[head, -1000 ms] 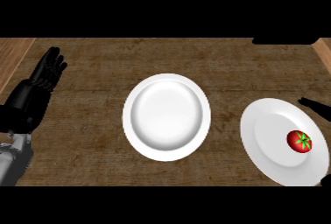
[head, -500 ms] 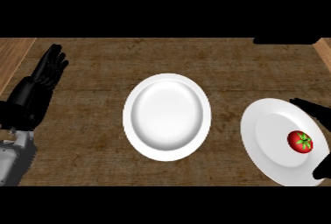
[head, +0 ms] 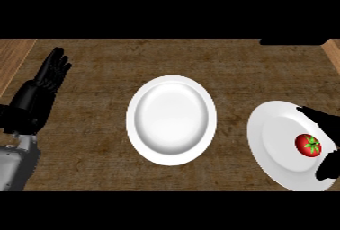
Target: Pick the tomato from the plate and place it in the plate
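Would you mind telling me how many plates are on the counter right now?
2. One plate sits in the middle of the counter, empty. The other plate is at the right edge, holding the tomato; the right hand partly covers it.

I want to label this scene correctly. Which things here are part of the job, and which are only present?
Part of the job:
- tomato
- right plate, holding the tomato
- middle plate, bare
- right hand, around the tomato

Only present:
- left hand, open, resting at the left edge
- wooden counter
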Motion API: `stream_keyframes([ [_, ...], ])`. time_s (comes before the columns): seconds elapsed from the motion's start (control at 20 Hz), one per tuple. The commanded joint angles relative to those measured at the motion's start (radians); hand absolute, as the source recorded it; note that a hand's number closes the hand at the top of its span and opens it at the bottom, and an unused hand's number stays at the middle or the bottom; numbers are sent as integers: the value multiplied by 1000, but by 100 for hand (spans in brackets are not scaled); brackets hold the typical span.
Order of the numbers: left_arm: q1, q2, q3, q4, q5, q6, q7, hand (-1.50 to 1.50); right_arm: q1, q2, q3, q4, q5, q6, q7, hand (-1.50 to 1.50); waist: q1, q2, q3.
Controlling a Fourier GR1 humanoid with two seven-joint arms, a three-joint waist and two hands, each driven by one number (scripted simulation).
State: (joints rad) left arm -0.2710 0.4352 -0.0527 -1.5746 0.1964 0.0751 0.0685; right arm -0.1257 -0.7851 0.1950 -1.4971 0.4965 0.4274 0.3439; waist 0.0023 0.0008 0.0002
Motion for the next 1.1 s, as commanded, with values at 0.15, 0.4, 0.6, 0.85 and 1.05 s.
stream_keyframes([
  [0.15,-14,-43,47,17,-32,-49,18,0,-55,60,-42,110,93,81,-63,-150,-2,-1,0],
  [0.4,27,-19,110,-11,3,-119,7,0,-15,120,-32,213,163,12,-157,-150,0,0,0],
  [0.6,-27,-97,51,6,-100,-40,28,0,-97,196,-14,316,250,-15,-113,-150,1,1,0],
  [0.85,3,-113,57,-11,-125,-40,13,0,-107,215,-57,369,254,-89,-232,150,-1,0,0],
  [1.05,24,-83,94,-76,-62,-85,65,0,-48,191,-67,394,349,-347,-362,150,1,-1,1],
])
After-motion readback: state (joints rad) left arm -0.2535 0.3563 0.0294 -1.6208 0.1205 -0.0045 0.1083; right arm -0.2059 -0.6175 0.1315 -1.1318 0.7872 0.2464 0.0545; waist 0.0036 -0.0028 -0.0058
